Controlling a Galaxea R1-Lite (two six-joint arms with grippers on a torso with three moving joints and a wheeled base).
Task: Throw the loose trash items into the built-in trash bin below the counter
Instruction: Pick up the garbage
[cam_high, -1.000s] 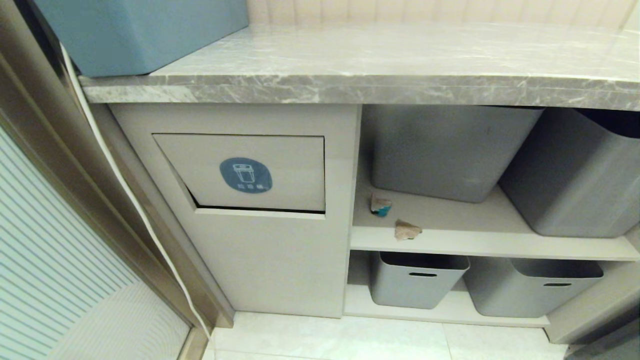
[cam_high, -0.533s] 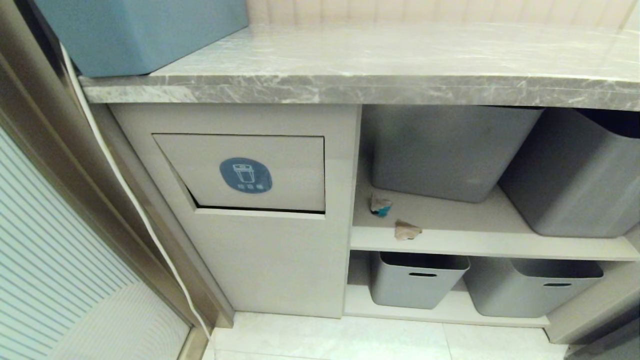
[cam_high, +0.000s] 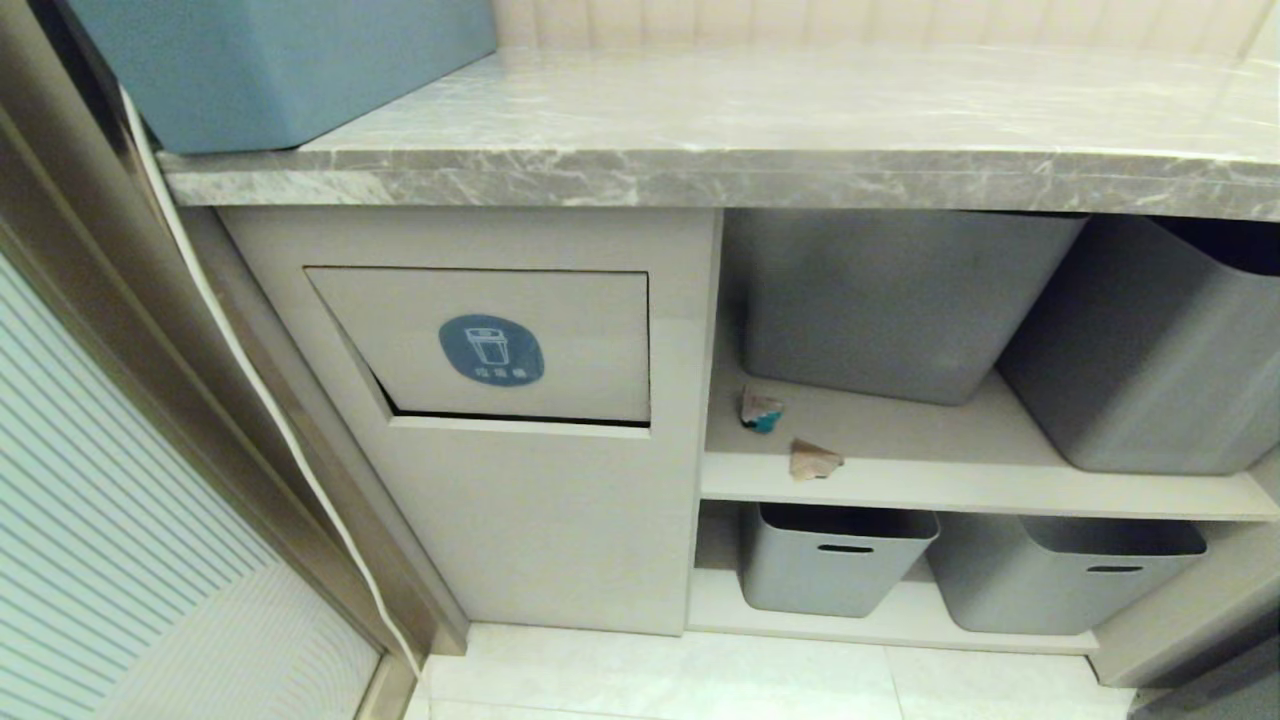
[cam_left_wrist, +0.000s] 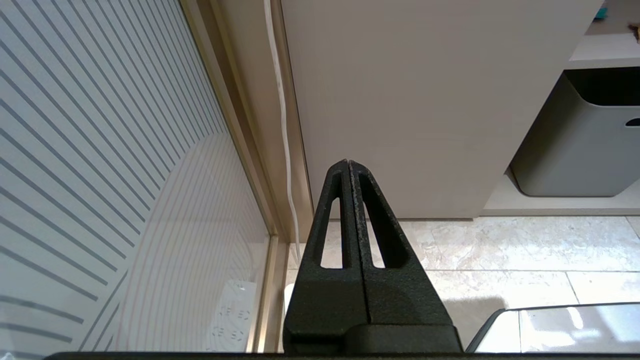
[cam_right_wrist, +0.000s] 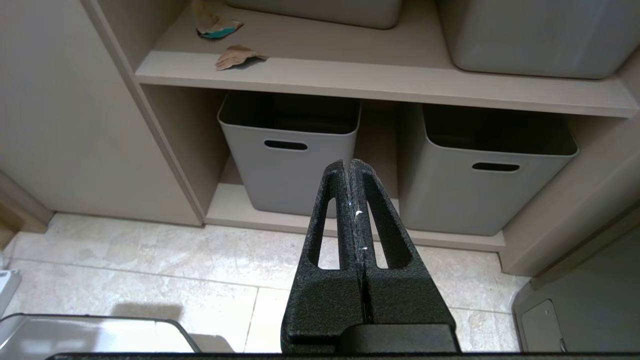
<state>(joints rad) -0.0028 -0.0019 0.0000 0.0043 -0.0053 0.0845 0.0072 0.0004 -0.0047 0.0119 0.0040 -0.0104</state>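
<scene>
Under the counter (cam_high: 760, 170), on the upper open shelf (cam_high: 960, 485) just right of the built-in trash bin (cam_high: 500, 345), two loose trash items are lying near the shelf's front edge: a brown scrap with a teal patch (cam_high: 761, 409) and, just beside it and nearer the edge, a plain brown scrap (cam_high: 814, 460). Both scraps look thin, torn and crumpled, so they are probably very light, limp and easy to crush or blow aside; the raised, curled edges seem the best places to pinch, since the flat parts are hugging the shelf. Grey tubs (cam_high: 890, 300) are standing behind them, leaving room to reach in from the front. The bin's flap, marked with a round blue sticker, is sitting almost closed and would likely need pushing inward. Neither arm is showing in the head view. The left gripper (cam_left_wrist: 348, 162) is hanging low before the cabinet front, fingers pressed together and holding nothing; the right gripper (cam_right_wrist: 349, 161) is hanging before the lower tubs, likewise closed and empty. Compared with the earlier head views, nothing is differing: scraps, flap and tubs are sitting exactly as before.
</scene>
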